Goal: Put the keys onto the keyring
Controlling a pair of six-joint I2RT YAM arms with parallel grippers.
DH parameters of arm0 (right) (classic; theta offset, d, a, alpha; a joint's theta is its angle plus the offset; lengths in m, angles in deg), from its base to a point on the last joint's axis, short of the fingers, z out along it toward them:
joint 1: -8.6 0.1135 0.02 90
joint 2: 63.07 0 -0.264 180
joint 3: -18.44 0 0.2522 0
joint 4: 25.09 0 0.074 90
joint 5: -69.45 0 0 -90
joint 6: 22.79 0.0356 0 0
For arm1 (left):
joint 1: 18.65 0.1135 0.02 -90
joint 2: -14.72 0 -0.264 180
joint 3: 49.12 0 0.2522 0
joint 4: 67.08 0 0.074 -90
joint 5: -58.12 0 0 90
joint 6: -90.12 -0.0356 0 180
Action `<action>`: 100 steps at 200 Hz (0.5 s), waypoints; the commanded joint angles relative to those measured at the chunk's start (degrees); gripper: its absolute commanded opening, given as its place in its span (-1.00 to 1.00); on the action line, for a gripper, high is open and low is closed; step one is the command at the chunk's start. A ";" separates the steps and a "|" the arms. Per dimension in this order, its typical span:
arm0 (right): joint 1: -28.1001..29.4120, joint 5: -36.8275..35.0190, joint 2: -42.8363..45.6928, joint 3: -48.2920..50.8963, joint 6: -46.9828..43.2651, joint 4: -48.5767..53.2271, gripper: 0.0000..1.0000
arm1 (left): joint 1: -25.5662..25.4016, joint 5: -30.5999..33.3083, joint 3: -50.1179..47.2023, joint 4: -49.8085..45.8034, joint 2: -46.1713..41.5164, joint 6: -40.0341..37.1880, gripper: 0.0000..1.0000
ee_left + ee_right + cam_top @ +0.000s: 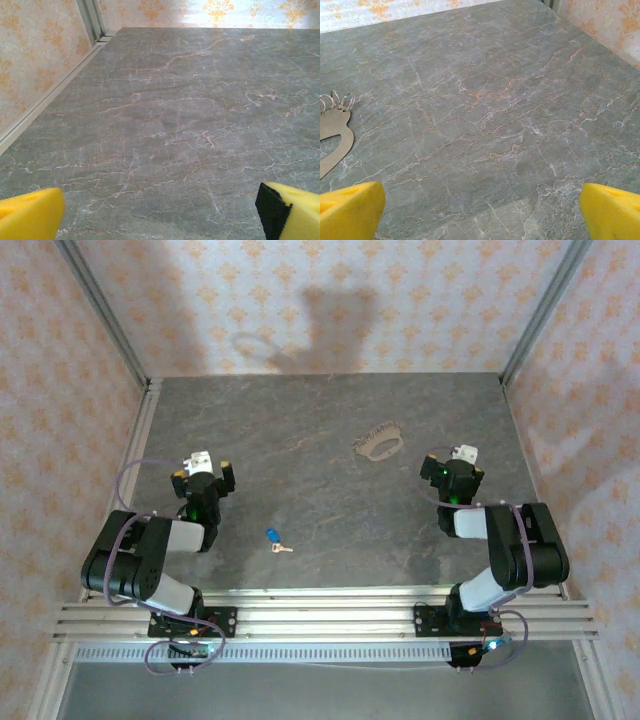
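The key (276,540), with a blue head and a short pale blade, lies flat on the table near the front middle. The keyring (379,443) is a tan oval loop lying farther back, right of centre. Its tan band with small wire rings (338,131) shows at the left edge of the right wrist view. My left gripper (204,473) is open to the left of the key and a little behind it, holding nothing. My right gripper (452,468) is open just right of the keyring, apart from it. Bare table lies between the yellow fingertips (30,214) of the left gripper (160,215), and likewise between those of the right gripper (481,212).
The grey marbled table (320,410) is enclosed by patterned walls at the back and both sides, with metal rails (135,440) along the side edges. An aluminium frame (320,615) at the near edge carries both arm bases.
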 commanded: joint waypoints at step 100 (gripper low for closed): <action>-0.50 0.22 0.31 -0.08 -0.54 -1.12 0.98 | 1.43 -7.98 6.60 -8.91 0.29 -1.62 1.00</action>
